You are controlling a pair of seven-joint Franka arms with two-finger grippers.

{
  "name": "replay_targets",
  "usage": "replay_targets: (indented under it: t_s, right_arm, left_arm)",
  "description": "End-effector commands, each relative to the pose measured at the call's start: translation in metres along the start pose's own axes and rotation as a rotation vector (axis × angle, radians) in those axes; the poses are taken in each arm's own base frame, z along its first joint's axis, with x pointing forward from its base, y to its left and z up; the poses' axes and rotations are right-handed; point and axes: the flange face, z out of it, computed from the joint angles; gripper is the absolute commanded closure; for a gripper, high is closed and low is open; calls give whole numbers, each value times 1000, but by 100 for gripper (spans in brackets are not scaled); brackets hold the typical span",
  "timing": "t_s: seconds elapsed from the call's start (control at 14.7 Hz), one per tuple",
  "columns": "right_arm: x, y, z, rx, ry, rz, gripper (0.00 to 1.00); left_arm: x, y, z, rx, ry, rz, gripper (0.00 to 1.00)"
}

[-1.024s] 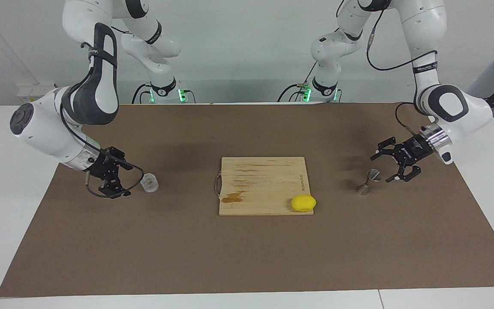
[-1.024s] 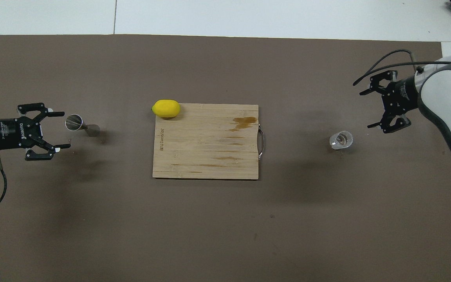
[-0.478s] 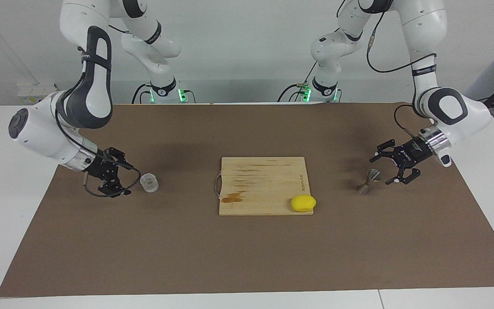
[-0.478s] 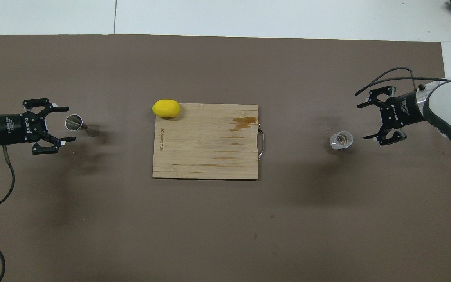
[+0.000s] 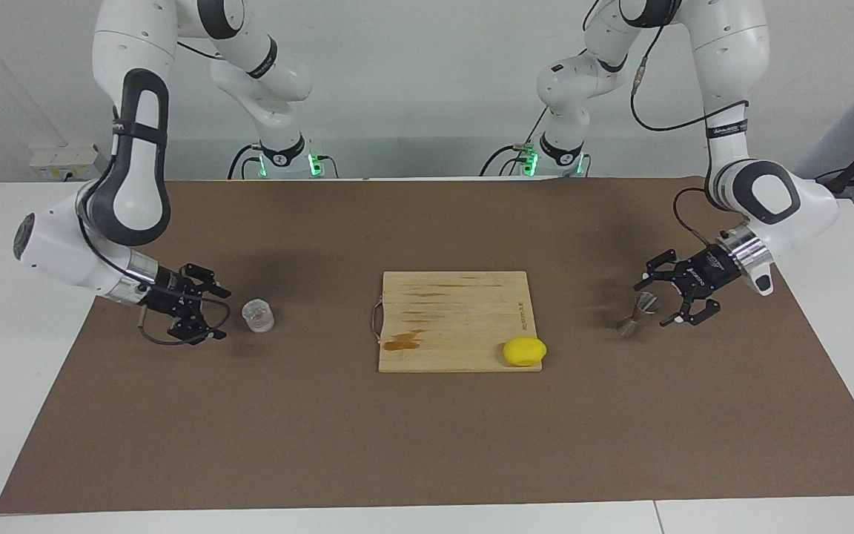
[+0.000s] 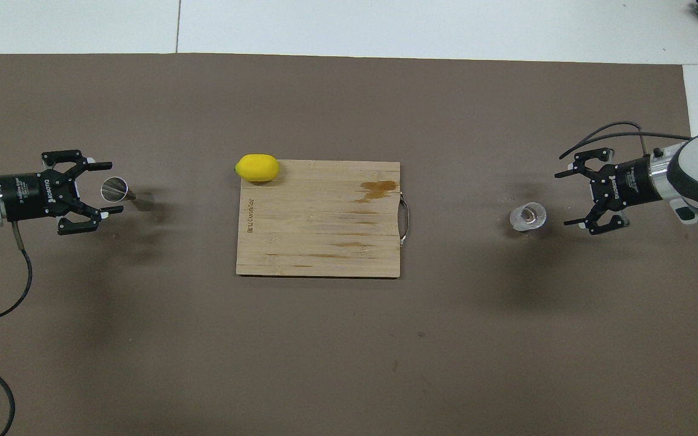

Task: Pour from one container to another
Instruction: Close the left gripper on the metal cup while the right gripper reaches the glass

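Glass cup [image 5: 258,315] and jigger [image 5: 638,314] stand upright, well apart from the cutting board [image 5: 457,319], so our left claw [image 5: 657,299] and right claw [image 5: 213,311], both released, come sideways.

Both arms reached low near opposite counter ends, left tool [image 5: 658,295] and right tool [image 5: 213,313] with fingers spread.

Glossy white arms with dark grey joint panels, black cables and black claws.

Lemon [image 6: 257,168] on board [image 6: 319,242] corner; glass [image 6: 528,217], jigger [image 6: 120,190] flanking.
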Motion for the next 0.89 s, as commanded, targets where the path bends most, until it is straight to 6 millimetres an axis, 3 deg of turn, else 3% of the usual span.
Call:
replay_targets:
  t_s: [0.0,0.34,0.61,0.68,0.82]
  right_arm:
    - [28,10,10,12,-73,-31,0]
    - [48,13,29,31,-151,-16,0]
    - [44,9,37,44,-159,-15,0]
    - [44,11,40,39,-162,-11,0]
    - [44,20,47,30,-179,-12,0]
  left_arm:
    - [1,6,2,-20,-6,3,14]
    - [3,5,2,-17,-5,-2,16]
    - [4,4,2,-15,-6,-6,26]
    - [4,4,2,-15,-6,-7,37]
    - [4,4,0,-19,-5,-15,82]
